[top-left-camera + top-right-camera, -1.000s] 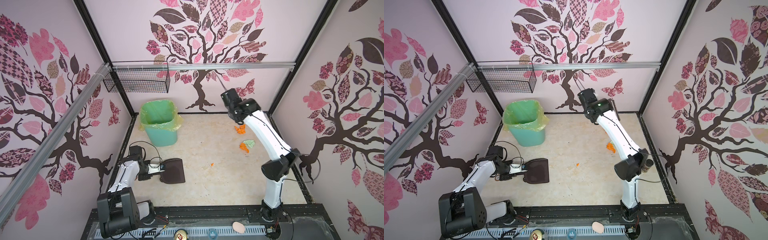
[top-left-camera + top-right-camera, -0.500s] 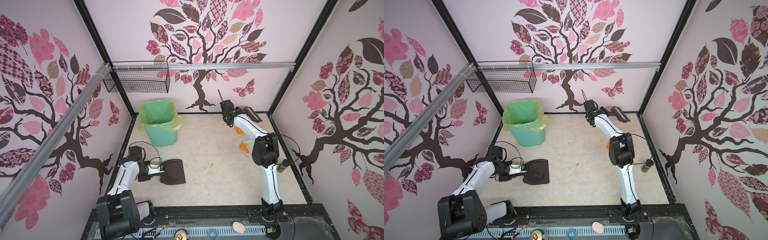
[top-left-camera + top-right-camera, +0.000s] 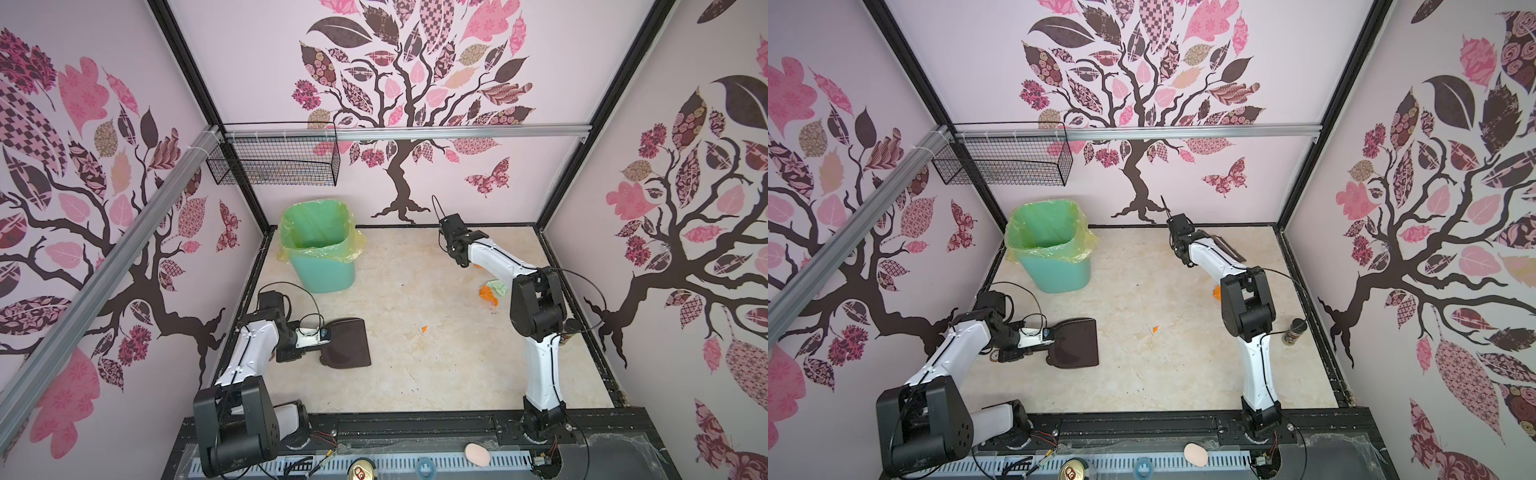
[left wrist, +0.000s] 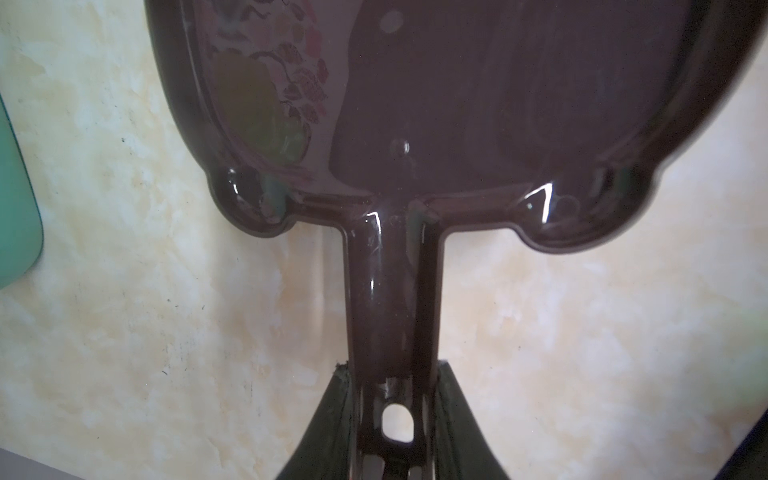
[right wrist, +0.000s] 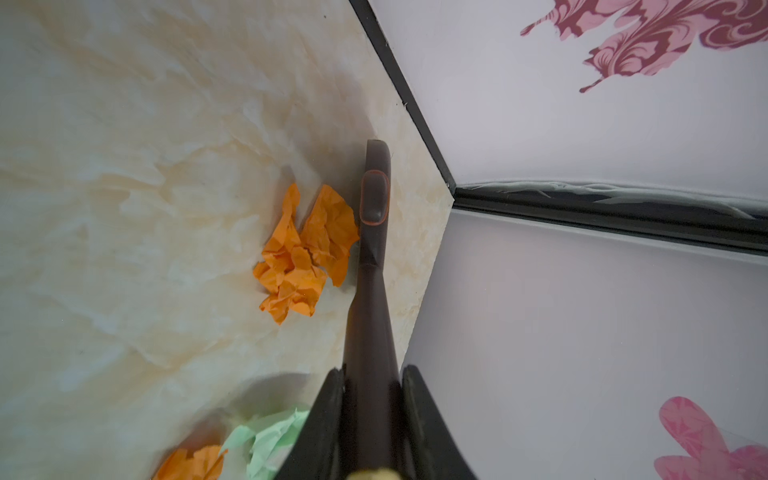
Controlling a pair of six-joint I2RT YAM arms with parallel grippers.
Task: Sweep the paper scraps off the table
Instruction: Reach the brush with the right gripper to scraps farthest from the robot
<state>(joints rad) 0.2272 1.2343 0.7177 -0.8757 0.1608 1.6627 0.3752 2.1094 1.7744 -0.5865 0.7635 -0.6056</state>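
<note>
Orange paper scraps (image 5: 303, 257) lie just left of the brush (image 5: 374, 199) clamped in the right tool (image 5: 372, 374), well apart from the dustpan (image 3: 347, 343) clamped in the left tool (image 4: 392, 370) at near left

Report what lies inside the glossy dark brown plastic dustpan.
Nothing: the dustpan tray is bare in both top views. The left wrist view shows only reflections on it; its front lip is outside that frame.

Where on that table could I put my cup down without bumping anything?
Barest: the table's near strip between the dustpan and the right arm. Also the far middle, between the bin and the brush. Crowded: the far right, with the paper scraps.
</note>
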